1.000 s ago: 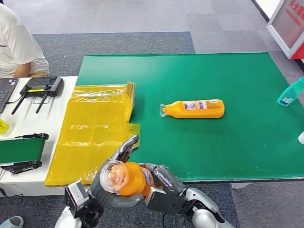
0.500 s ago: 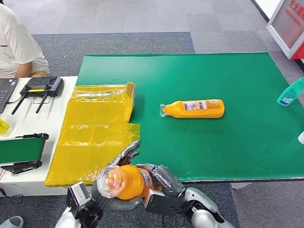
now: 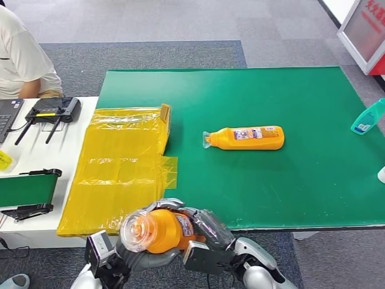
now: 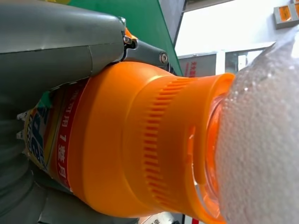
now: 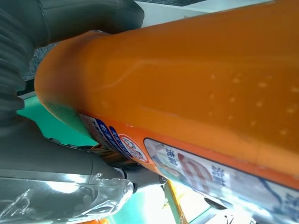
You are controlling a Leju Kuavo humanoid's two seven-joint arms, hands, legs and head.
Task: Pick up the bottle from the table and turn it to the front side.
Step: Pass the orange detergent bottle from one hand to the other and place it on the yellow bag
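Note:
An orange bottle (image 3: 165,229) with a clear cap lies sideways just off the front edge of the green mat (image 3: 272,192), cap pointing left toward me. My left hand (image 3: 141,256) wraps its neck, fingers curled over the top and thumb underneath. My right hand (image 3: 204,232) grips the labelled body. In the left wrist view the orange bottle (image 4: 141,140) lies against my left hand (image 4: 53,42). In the right wrist view the orange bottle (image 5: 194,70) sits between my right hand's thumb and fingers. A second orange bottle (image 3: 247,138) lies flat mid-mat.
A piece of cardboard covered in yellow tape is spread over the mat's left edge and the white table. A teal bottle (image 3: 367,117) lies at the mat's right edge. A black controller (image 3: 52,110) and a seated person (image 3: 23,57) are at far left.
My left hand's fingers, stretched out before, have curled down over the bottle's neck. The bottle has shifted slightly down and left.

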